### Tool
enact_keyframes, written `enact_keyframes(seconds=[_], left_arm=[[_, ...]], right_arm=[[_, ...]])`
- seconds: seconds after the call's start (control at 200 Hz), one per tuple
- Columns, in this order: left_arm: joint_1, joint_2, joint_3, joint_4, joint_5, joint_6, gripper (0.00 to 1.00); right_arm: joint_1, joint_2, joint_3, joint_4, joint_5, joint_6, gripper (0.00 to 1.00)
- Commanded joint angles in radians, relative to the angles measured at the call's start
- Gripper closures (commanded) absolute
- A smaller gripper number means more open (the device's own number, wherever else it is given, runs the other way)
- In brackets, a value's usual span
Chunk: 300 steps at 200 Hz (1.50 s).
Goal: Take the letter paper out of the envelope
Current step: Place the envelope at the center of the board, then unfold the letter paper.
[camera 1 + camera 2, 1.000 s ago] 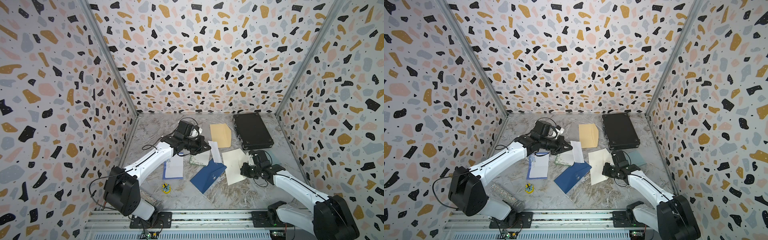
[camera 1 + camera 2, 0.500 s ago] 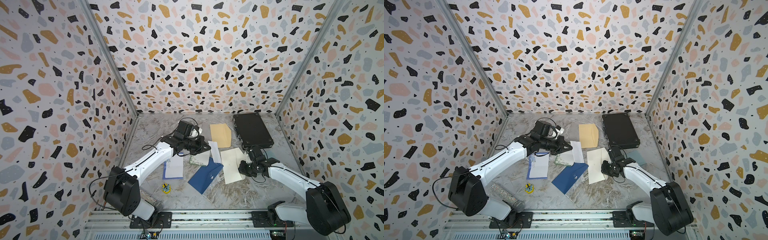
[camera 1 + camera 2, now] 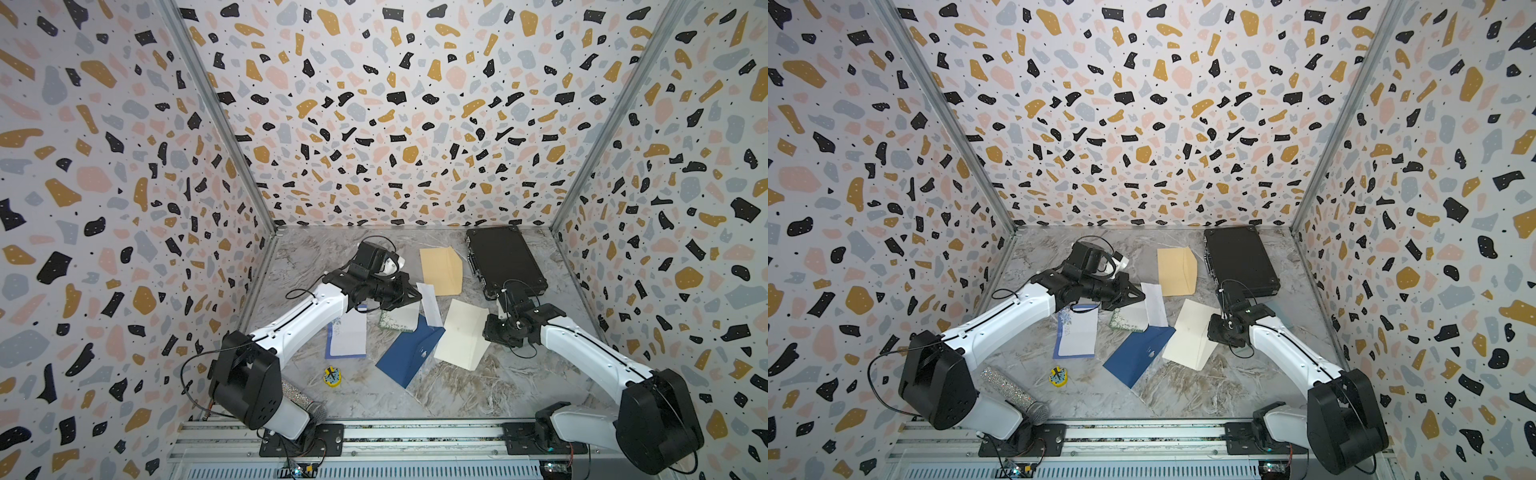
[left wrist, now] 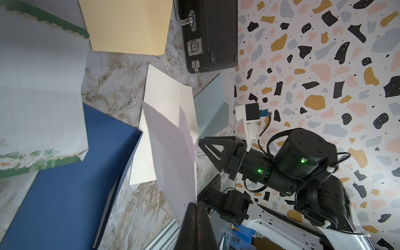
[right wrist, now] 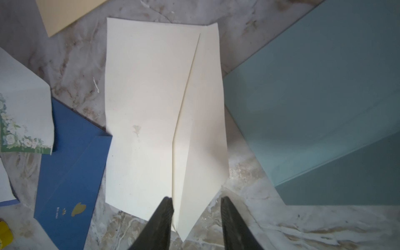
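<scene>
Since the earlier frame the right gripper (image 5: 195, 202) had parted its jaws. They now stood spread over the pointed flap of the cream envelope (image 5: 147, 108), which lay flat on the table (image 5: 303, 227) at centre right in both top views. The left gripper (image 4: 195, 205) was pinching a corner of the letter paper (image 4: 173, 151), a white sheet held raised just left of the envelope. Judged from this, the sheet was out, the envelope was released, and the task was essentially complete.

Both top views look steeply down from the front, high over the whole desk (image 3: 478, 390). Wrist cameras sit close above it, apparently sharing the cream envelope (image 5: 147, 108).
</scene>
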Motion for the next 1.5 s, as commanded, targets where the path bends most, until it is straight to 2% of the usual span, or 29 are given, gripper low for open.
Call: enact_keyframes(seconds=[0.0, 0.105, 0.19, 0.32, 0.511, 0.616, 0.696, 1.011, 1.191, 1.291, 1.497], left_arm=[[0.003, 0.012, 0.03, -0.003, 0.01, 0.032, 1.0], [0.009, 0.023, 0.06, 0.0, 0.028, 0.033, 1.0], [0.013, 0.036, 0.088, 0.013, 0.048, 0.021, 1.0], [0.018, 0.057, 0.132, 0.026, 0.07, -0.006, 1.0], [0.025, 0.082, 0.164, 0.082, 0.103, -0.097, 1.0], [0.028, 0.09, 0.167, 0.122, 0.118, -0.145, 1.0], [0.03, 0.096, 0.167, 0.151, 0.123, -0.175, 1.0], [0.031, 0.106, 0.148, 0.279, 0.13, -0.287, 1.0], [0.031, 0.112, 0.118, 0.345, 0.132, -0.335, 1.0], [0.031, 0.118, 0.116, 0.346, 0.132, -0.335, 1.0], [0.031, 0.119, 0.11, 0.338, 0.131, -0.324, 1.0]], right_arm=[[0.004, -0.049, 0.085, -0.086, 0.038, -0.034, 0.57], [0.004, -0.07, 0.146, -0.081, -0.028, -0.029, 0.55], [0.004, -0.088, 0.177, -0.011, -0.15, 0.006, 0.51], [0.004, -0.106, 0.183, 0.122, -0.292, 0.124, 0.42], [0.004, -0.093, 0.131, 0.329, -0.431, 0.324, 0.39], [0.002, -0.101, 0.061, 0.511, -0.465, 0.451, 0.31], [-0.005, -0.097, -0.005, 0.688, -0.493, 0.547, 0.28], [-0.013, -0.06, -0.099, 0.934, -0.532, 0.717, 0.28], [-0.015, -0.026, -0.138, 1.107, -0.534, 0.842, 0.31], [-0.015, -0.02, -0.129, 1.124, -0.54, 0.85, 0.34], [-0.018, -0.046, -0.114, 1.039, -0.539, 0.8, 0.37]])
